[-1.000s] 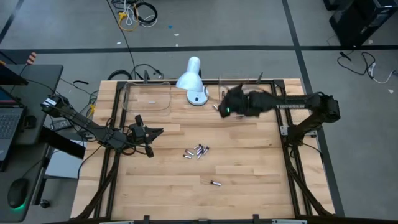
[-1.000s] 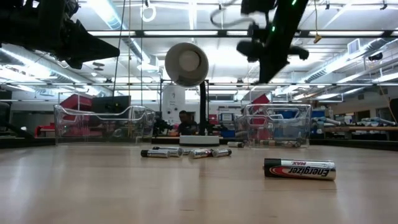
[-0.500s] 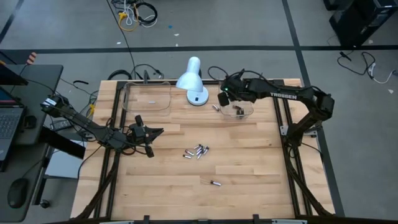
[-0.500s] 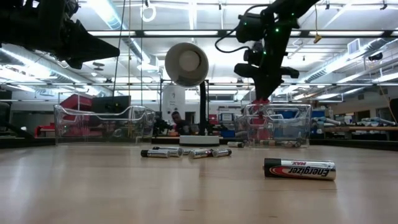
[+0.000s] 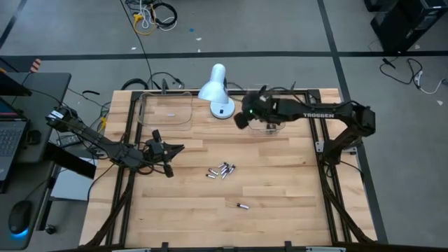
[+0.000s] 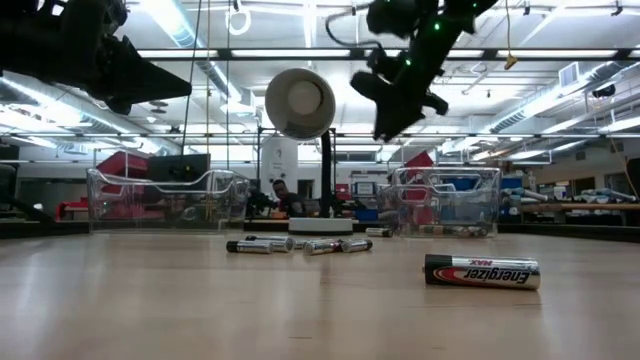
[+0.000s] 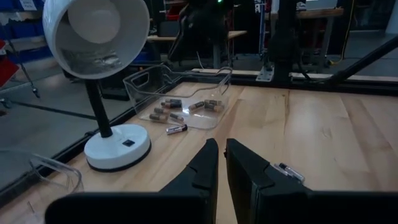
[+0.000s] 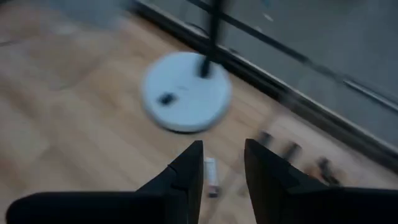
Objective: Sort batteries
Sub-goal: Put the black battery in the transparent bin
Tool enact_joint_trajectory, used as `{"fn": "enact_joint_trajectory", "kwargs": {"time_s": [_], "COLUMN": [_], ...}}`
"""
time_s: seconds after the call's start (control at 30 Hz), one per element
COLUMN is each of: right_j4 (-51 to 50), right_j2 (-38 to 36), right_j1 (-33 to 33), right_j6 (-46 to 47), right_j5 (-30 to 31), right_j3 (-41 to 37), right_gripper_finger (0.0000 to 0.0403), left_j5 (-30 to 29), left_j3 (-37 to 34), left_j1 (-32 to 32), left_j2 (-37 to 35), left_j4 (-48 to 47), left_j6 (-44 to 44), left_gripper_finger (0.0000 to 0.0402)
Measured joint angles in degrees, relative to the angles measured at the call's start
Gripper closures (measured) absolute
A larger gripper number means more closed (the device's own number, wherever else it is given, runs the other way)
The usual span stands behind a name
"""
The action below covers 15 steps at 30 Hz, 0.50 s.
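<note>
Right gripper (image 8: pixel 222 171) hung above the tabletop (image 5: pixel 280 189) between the lamp base (image 8: pixel 185 91) and the right tray (image 5: pixel 269 124), jaws apart and empty. A stray battery (image 8: pixel 211 175) lay directly beneath. Judged next pick: descend straight, straddle it crosswise, avoid the lamp base. Other batteries (image 5: pixel 221 170) clustered mid-table. Left gripper (image 7: pixel 219 168) waited left, jaws nearly together, empty.

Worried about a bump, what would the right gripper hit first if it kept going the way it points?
Probably the lone battery lying between the right gripper fingers' line, beside the white lamp base; depth is unclear.
</note>
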Motion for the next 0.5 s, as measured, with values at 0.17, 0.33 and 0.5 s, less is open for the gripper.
{"fn": "enact_joint_trajectory", "kwargs": {"time_s": [0.17, 0.33, 0.5], "right_j4": [2.71, 3.65, 6.73], "right_j2": [0.0, 0.0, 0.02], "right_j1": [7.9, 16.49, 23.22], "right_j6": [-10.25, -19.72, -24.96], "right_j5": [-1.5, -7.3, -8.42], "right_j3": [0.0, -0.8, -3.94], "right_gripper_finger": [0.03, 0.0303, 0.0301], "left_j5": [0.78, 7.14, 14.14], "left_j3": [0.0, 0.0, 0.0], "left_j1": [0.0, 0.0, -0.01], "left_j2": [-0.02, 0.0, 0.49], "left_j4": [-2.29, -4.88, -6.61], "left_j6": [-1.85, -2.34, -1.89], "left_gripper_finger": [0.0369, 0.0369, 0.0369]}}
